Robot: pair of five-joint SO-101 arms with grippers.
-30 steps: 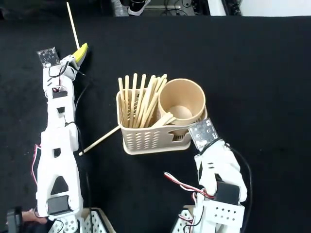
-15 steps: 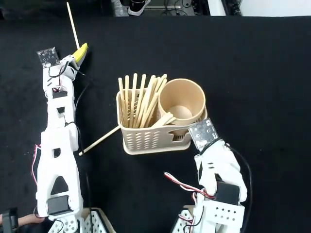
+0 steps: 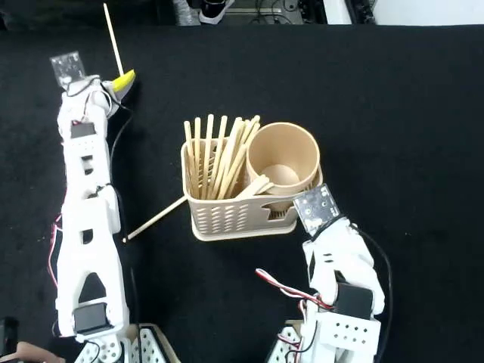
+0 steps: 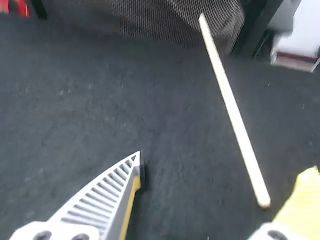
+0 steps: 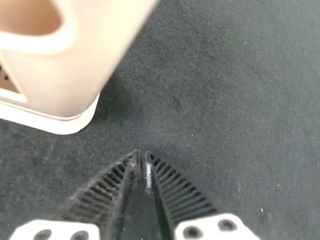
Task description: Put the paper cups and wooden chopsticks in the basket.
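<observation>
A beige slotted basket (image 3: 227, 219) stands mid-table, holding several wooden chopsticks (image 3: 219, 155) and a paper cup (image 3: 283, 155). One loose chopstick (image 3: 113, 38) lies at the far left, and another loose chopstick (image 3: 155, 219) lies on the cloth, its end at the basket's left side. My left gripper (image 3: 115, 85) is open by the near end of the far chopstick (image 4: 232, 110), which runs between its white finger (image 4: 115, 190) and yellow finger (image 4: 302, 200). My right gripper (image 5: 142, 156) is shut and empty, low over the cloth beside the cup (image 5: 75, 50) and basket base (image 5: 45, 117).
Black cloth (image 3: 408, 136) covers the table, with open room to the right of the basket. Dark mesh and equipment (image 4: 165, 20) stand past the table's far edge, just beyond the far chopstick. My right arm (image 3: 336, 257) sits folded just in front of the basket.
My left wrist has shifted farther toward the table's back edge, bringing the gripper closer along the far chopstick. The right arm, basket and loose chopsticks have not moved.
</observation>
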